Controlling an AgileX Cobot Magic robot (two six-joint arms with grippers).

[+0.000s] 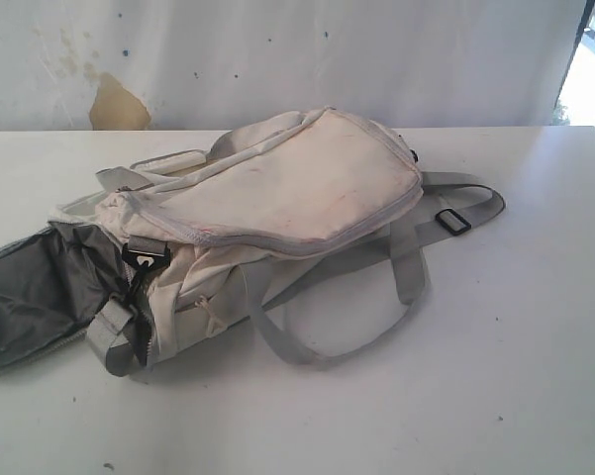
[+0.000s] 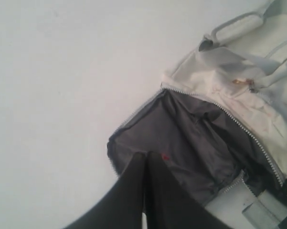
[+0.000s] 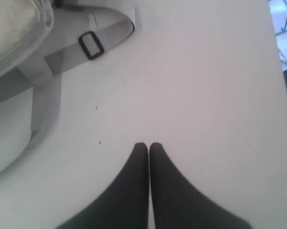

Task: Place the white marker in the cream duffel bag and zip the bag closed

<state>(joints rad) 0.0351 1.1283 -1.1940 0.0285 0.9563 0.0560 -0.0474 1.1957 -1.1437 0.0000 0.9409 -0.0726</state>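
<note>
The cream duffel bag lies on its side across the white table, smudged, with grey straps looping toward the front. Its end is unzipped, and the dark grey lining shows inside the open mouth. My left gripper is shut, empty, its tips hovering over that open lining. My right gripper is shut too, with nothing in it, over bare table beside a grey strap with a black buckle. Neither gripper shows in the exterior view. The white marker is out of view.
Grey webbing straps trail from the bag onto the table at the front right. A black buckle sits at the bag's left end. A stained white wall stands behind the table.
</note>
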